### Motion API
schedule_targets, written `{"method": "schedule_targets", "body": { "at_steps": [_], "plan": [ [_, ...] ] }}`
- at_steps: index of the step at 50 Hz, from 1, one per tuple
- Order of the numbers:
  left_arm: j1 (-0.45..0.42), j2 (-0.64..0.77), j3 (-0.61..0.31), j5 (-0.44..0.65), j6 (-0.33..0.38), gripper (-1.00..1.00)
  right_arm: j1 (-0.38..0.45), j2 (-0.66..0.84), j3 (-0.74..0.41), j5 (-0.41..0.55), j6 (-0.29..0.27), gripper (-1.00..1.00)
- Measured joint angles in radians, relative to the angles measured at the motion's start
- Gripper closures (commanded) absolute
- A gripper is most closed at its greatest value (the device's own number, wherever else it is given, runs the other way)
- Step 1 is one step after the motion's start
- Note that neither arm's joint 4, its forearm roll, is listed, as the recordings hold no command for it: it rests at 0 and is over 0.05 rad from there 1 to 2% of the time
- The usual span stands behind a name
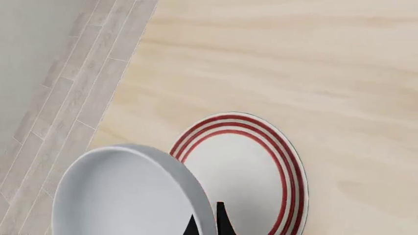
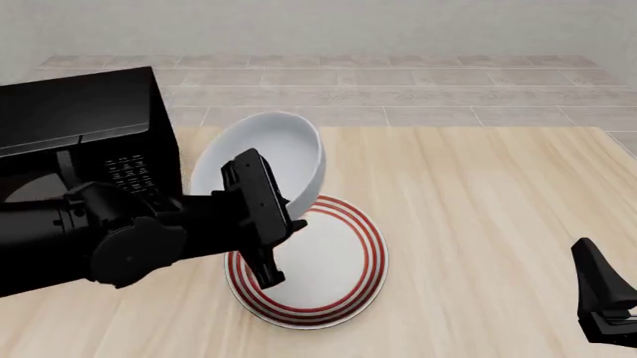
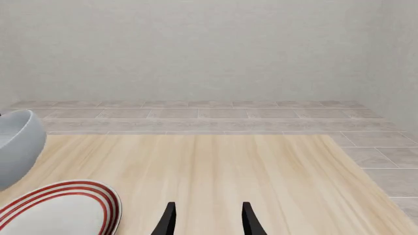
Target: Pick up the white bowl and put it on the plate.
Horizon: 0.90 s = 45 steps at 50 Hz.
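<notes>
The white bowl [image 2: 267,158] hangs tilted in the air, its lower edge over the far left part of the plate [image 2: 324,270]. My left gripper [image 2: 286,215] is shut on the bowl's rim. In the left wrist view its two dark fingertips [image 1: 220,219] pinch the rim of the bowl [image 1: 124,196], and the red-ringed plate [image 1: 251,169] lies flat on the wood beyond. My right gripper [image 2: 600,292] stays low at the table's near right, far from both. Its fingers [image 3: 249,220] stand apart with nothing between them. That view also catches the bowl [image 3: 16,147] and the plate [image 3: 62,208].
A black microwave [image 2: 95,123] stands at the table's left, right behind my left arm. Light wooden tabletop [image 2: 478,209] stretches to the right of the plate. Grey tiled floor [image 2: 398,93] lies past the far edge.
</notes>
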Motion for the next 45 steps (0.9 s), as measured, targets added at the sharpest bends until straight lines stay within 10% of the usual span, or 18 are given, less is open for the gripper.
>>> {"method": "schedule_targets", "body": {
  "at_steps": [45],
  "plan": [
    [-0.073,0.078,-0.005,-0.038,-0.117,1.00,0.000,0.000,0.000,0.000,0.000,-1.00]
  ]
}}
